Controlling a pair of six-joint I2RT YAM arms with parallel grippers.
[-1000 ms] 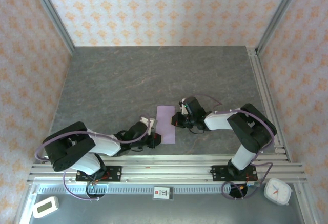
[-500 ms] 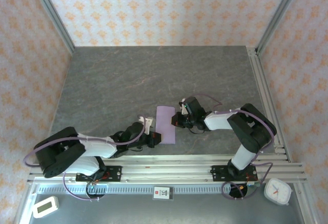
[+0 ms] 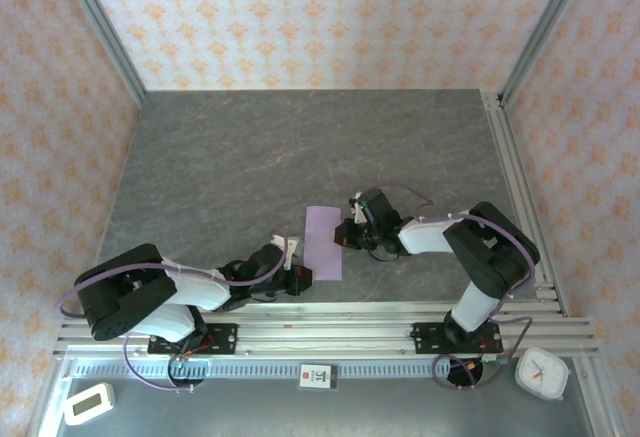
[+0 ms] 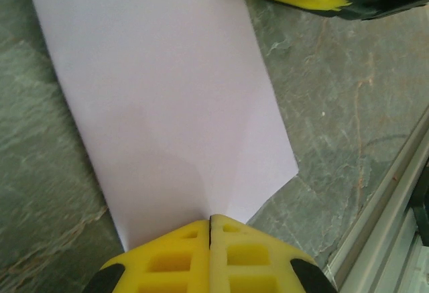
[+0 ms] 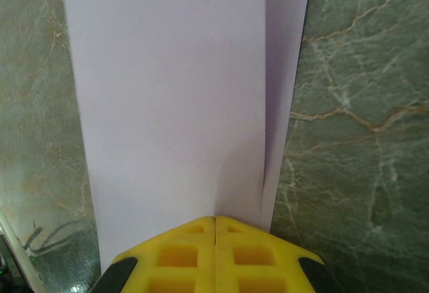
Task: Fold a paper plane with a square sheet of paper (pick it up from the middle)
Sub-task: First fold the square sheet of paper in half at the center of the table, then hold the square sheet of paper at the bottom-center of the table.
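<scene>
Left pincer is closed, its fingertips pressed together and set against the near short end of the square sheet of paper. Right pincer is likewise closed, laid at the sheet's right long edge. Whether either actually pinches paper cannot be told. The sheet is seen lying flat on the grey desk, folded to a narrow rectangle. In the right wrist view the upper layer is shown stopping short of the lower, with a strip left bare along one side; from overhead the sheet reads as one plain rectangle. In the left wrist view a soft crease is seen running from the fingertips into the sheet. A white clock and a small timer are noted well apart from the sheet, beyond the rail on its near side.
</scene>
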